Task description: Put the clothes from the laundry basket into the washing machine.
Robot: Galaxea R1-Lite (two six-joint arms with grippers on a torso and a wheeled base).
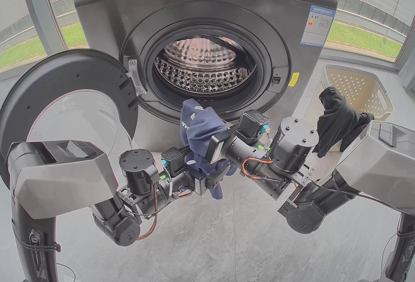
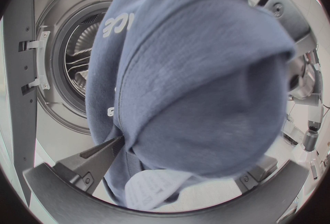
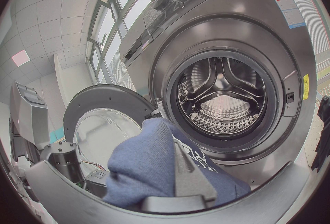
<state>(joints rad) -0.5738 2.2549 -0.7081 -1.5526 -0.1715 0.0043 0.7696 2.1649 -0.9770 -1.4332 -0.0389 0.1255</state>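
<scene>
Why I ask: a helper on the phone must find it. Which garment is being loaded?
Find the grey front-loading washing machine with its round door swung open. In front of its drum opening, the right gripper holds up a navy blue garment with white lettering. Its neighbour, the black garment, hangs on the cream laundry basket.

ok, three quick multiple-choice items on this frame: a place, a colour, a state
1. Where is the black garment? A on the floor; B draped over the laundry basket rim; C on a shelf.
2. The held garment is: A red; B white; C navy.
3. The washing machine door is: A open; B shut; C removed.
Key: 1 B, it hangs off the basket's rim. 2 C, navy cloth clamped by the right gripper. 3 A, it's swung aside, drum exposed.
</scene>
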